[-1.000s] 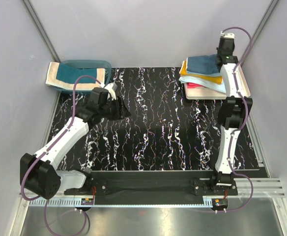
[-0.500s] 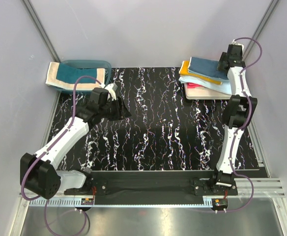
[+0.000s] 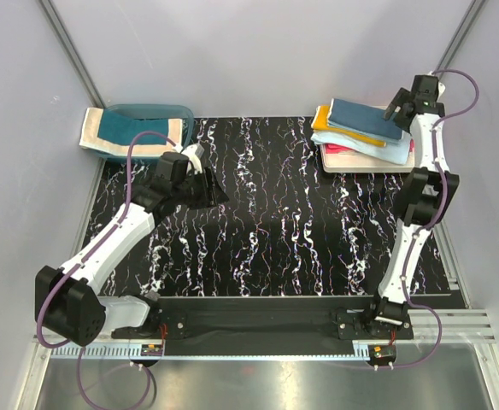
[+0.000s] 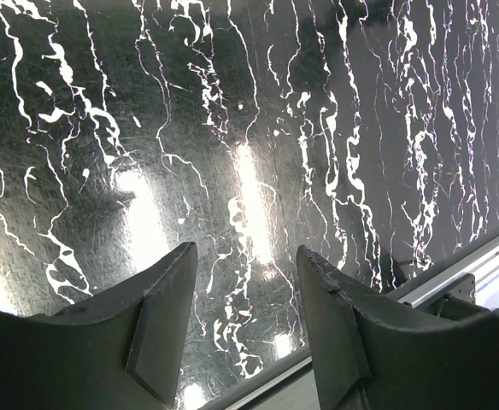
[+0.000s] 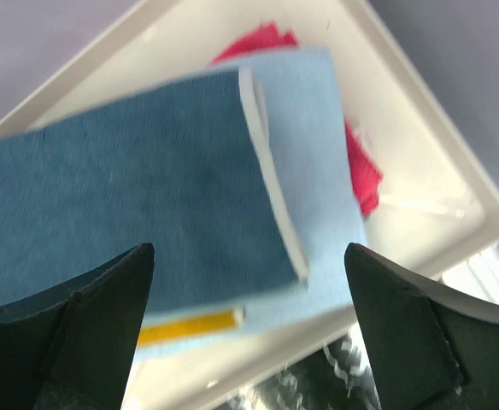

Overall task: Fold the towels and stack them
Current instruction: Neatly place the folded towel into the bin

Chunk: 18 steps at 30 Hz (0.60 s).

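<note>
my right gripper (image 5: 248, 256) has just sprung wide and pulled back from the dusty blue towel (image 5: 130, 205), which now tops the stack in the cream rectangular tray (image 5: 437, 145). my left gripper (image 4: 245, 256) hangs part-open and empty. the dark teal cream-bordered towel (image 3: 121, 132), far left, is next.

Top view bright and even, with soft shadows. Left wrist: hard overhead glare patches on the glossy tabletop (image 4: 249, 196), jaws in dark silhouette. Right wrist: towels (image 5: 147, 213) slightly blurred, near jaws dark and out of focus.
</note>
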Each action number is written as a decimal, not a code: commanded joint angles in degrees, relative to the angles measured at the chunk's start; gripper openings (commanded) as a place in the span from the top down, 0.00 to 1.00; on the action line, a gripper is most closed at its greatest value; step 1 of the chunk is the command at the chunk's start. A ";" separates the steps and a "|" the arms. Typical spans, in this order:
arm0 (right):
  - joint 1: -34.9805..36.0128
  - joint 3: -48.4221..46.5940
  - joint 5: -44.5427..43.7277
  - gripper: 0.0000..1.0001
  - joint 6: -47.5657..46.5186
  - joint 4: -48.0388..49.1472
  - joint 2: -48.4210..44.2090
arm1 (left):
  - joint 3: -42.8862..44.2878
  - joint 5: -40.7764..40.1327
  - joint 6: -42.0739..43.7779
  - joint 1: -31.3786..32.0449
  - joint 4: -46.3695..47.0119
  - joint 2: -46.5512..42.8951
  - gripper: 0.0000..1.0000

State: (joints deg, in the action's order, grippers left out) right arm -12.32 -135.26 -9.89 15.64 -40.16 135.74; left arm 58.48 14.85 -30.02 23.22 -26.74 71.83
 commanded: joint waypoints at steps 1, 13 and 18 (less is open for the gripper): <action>0.19 5.86 7.15 0.00 5.89 1.82 -11.10 | 0.06 1.15 -0.39 -0.28 3.10 -1.52 0.44; 15.91 34.78 6.56 0.00 7.83 14.84 -30.61 | 2.16 -12.63 -4.42 -0.98 4.50 -2.05 0.42; 22.68 45.25 9.62 0.00 9.67 20.81 -35.98 | 5.85 -25.09 -11.72 -4.23 10.12 3.20 0.42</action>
State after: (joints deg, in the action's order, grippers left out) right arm 8.60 -94.02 -1.43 23.70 -25.02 103.77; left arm 59.70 1.63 -36.80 20.75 -23.86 72.12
